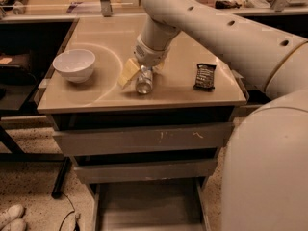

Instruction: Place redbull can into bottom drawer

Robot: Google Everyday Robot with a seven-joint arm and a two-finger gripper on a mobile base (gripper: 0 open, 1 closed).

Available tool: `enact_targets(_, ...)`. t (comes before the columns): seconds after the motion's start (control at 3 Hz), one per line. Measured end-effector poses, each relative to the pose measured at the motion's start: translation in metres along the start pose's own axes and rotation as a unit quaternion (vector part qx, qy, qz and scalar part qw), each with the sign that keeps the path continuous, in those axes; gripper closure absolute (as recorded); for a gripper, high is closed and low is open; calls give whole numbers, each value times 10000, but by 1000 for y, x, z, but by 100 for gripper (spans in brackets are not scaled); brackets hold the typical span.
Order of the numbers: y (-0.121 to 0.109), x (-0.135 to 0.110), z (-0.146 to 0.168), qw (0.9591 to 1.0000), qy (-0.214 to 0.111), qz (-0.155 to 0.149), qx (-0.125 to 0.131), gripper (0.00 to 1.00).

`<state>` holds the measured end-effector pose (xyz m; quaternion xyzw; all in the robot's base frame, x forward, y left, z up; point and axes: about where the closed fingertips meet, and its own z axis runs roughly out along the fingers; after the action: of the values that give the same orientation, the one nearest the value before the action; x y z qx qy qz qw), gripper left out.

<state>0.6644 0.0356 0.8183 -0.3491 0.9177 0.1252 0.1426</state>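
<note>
No text legible on redbull can (143, 85) at hand (141, 74)

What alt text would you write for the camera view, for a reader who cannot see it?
The robot's claw is down at the redbull can, which lies on its side on the cabinet top, between a white bowl at picture left and a dark snack packet at picture right. Below, the bottom drawer stands pulled open.
</note>
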Motion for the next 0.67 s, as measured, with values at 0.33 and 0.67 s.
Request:
enact_targets(0.33,0,0,0,10000,0,0,0,42)
enact_targets(0.67,0,0,0,10000,1,0,0,65)
